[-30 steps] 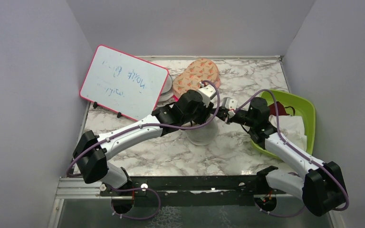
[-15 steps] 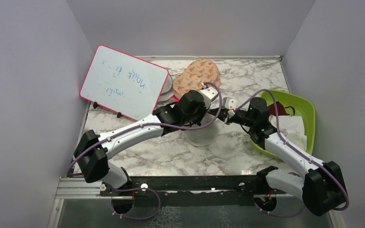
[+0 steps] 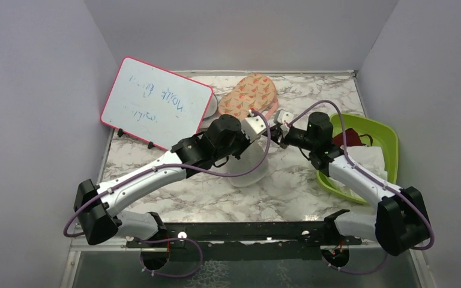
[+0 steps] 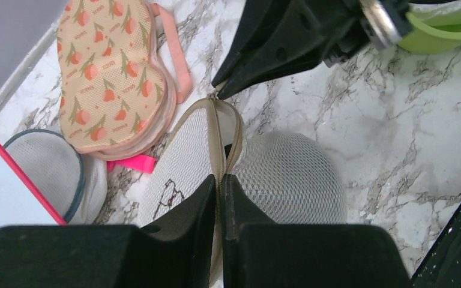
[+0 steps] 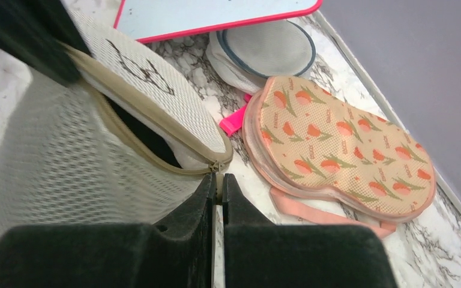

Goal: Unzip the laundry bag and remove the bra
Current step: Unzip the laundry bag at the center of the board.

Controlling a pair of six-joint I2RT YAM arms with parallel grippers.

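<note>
White mesh laundry bag mid-table, zip part open, lid marked with a dark bra outline | left gripper pinched tight on bag's zip rim | right gripper clamped on zip pull | peach case just behind bag, its print orange and green | whiteboard behind-left of bag, blue scrawl I can't read

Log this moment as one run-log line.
laundry bag: partly unzipped | left end effector: shut on its rim | right end effector: shut on zip pull | bra: not visible

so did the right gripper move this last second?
Yes: right gripper shifted away from the green bin, toward the peach case, in the top view.
</note>
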